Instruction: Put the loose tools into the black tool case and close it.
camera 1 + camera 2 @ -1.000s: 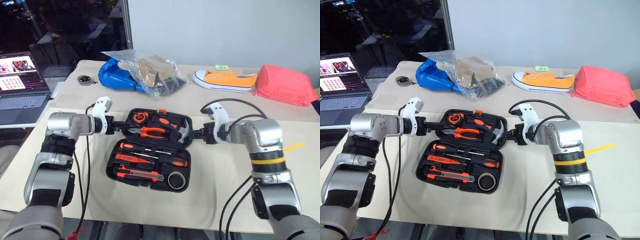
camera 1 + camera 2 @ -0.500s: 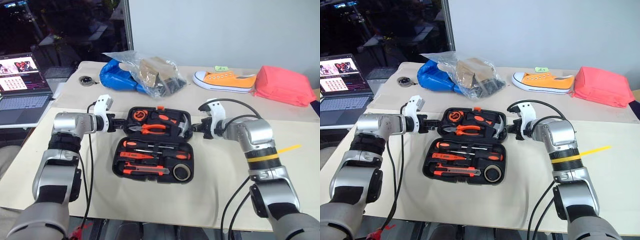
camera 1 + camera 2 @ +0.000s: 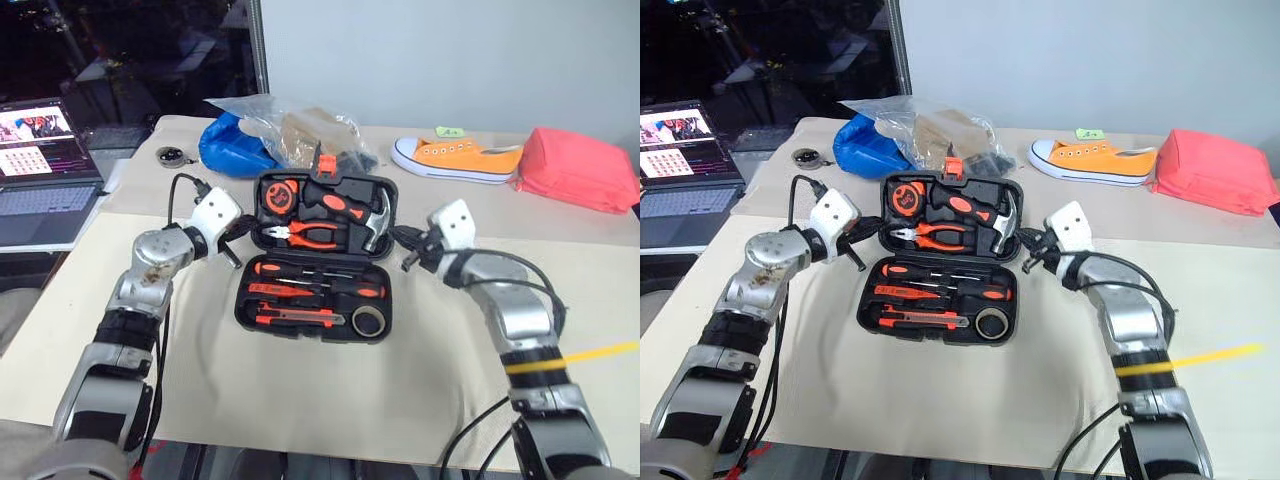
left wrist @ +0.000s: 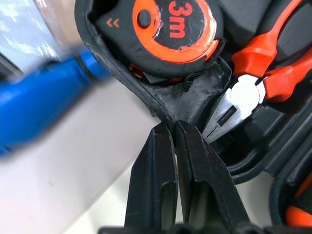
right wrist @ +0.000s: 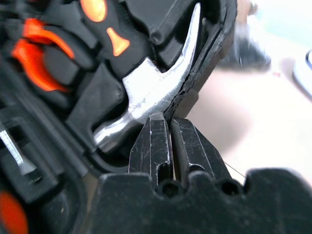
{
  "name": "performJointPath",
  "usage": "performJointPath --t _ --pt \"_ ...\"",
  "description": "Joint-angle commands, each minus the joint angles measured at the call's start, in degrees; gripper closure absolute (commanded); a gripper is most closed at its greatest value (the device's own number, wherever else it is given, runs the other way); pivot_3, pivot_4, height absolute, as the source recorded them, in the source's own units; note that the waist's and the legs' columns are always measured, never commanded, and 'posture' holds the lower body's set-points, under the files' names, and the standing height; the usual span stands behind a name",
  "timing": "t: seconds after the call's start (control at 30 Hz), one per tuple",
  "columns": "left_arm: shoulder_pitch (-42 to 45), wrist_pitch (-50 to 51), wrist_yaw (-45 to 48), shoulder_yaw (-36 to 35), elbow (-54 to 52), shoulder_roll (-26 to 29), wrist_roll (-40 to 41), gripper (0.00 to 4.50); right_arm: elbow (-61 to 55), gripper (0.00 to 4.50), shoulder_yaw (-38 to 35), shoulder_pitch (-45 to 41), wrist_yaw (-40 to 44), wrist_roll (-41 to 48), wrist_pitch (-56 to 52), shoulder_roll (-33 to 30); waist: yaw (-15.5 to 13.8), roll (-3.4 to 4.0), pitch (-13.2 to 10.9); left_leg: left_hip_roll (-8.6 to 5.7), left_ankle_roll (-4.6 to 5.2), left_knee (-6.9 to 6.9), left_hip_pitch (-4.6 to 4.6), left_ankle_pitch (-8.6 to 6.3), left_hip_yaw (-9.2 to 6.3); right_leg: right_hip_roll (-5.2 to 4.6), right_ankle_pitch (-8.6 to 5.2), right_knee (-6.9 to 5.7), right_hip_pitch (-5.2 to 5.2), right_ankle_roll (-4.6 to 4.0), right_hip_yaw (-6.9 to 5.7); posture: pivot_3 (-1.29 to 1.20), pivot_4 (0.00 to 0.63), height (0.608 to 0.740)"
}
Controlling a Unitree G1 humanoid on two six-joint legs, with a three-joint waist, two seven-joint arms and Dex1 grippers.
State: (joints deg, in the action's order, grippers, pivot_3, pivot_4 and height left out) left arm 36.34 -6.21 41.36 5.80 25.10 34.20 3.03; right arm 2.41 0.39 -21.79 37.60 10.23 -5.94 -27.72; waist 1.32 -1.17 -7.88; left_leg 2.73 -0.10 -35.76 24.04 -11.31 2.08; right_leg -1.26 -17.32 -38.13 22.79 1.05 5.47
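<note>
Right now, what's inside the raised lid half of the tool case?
The lid holds a tape measure, pliers and a hammer. Its outer shell can't be seen.

Silver arms, black jaws, cables — yellow band

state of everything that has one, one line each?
tool case: open, lid half raised, tools in their slots
left gripper: jaws shut on the lid's edge
right gripper: jaws shut on the lid's other edge
laptop: open, screen lit
plastic bag: lying crumpled

Laptop (image 3: pixel 45 165), orange sneaker (image 3: pixel 458 160), red pouch (image 3: pixel 580 168)
</note>
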Motion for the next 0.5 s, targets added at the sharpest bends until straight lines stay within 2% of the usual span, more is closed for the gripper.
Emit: performJointPath --t 0.03,0.17,0.27,0.4,0.43,0.5 --pt "-4.59 -2.77 3.83 -0.42 -8.84 1.50 1.18 4.50 -8.38 4.48 0.88 5.70 4.11 -0.55 12.07 -0.98 0.09 0.01 0.01 0.03 0.02 -0.01 -0.10 -0.01 0.00 0.02 0.00 0.01 -0.09 0.00 0.01 0.00 0.150 0.740" --pt "-11.89 -0.71 4.75 -4.59 -16.96 4.55 4.02 4.50 -11.18 4.48 0.10 12.69 7.14 -0.79 17.85 -4.14 0.18 0.01 0.00 0.01 0.07 -0.03 -0.70 -0.05 0.05 -0.01 -0.01 0.10 -0.55 0.01 0.04 0.00 0.150 0.740" --pt "-16.75 8.87 5.50 -9.60 -23.46 6.55 10.12 4.50 -12.83 4.48 -0.86 16.16 8.54 -0.90 20.13 -6.44 0.25 0.01 0.00 0.03 0.08 -0.14 -0.83 -0.02 0.15 0.00 -0.01 0.04 -0.67 0.00 0.05 0.00 0.150 0.740" --pt "-24.01 22.07 9.35 -19.41 -29.01 11.59 21.03 3.21 -12.01 4.50 -3.39 19.89 11.23 -3.86 25.72 -12.77 0.90 0.02 0.00 0.09 0.09 -0.17 -0.89 0.02 0.19 0.05 0.02 -0.03 -0.69 -0.02 0.06 0.00 0.150 0.740" --pt "-25.53 25.05 10.58 -21.88 -30.13 13.08 23.71 2.76 -10.94 3.92 -4.36 20.82 12.08 -3.62 26.44 -14.43 0.98 0.01 0.00 0.10 0.09 -0.16 -0.90 0.02 0.19 0.08 0.01 -0.01 -0.70 -0.03 0.04 0.00 0.150 0.740" --pt "-28.72 32.37 13.91 -26.26 -33.20 16.22 30.23 2.06 -9.56 3.52 -5.67 22.55 14.07 -1.89 25.69 -17.24 0.93 -0.01 -0.01 0.10 0.09 -0.14 -0.88 0.02 0.18 0.09 0.00 0.05 -0.69 -0.03 -0.01 0.00 0.150 0.740"
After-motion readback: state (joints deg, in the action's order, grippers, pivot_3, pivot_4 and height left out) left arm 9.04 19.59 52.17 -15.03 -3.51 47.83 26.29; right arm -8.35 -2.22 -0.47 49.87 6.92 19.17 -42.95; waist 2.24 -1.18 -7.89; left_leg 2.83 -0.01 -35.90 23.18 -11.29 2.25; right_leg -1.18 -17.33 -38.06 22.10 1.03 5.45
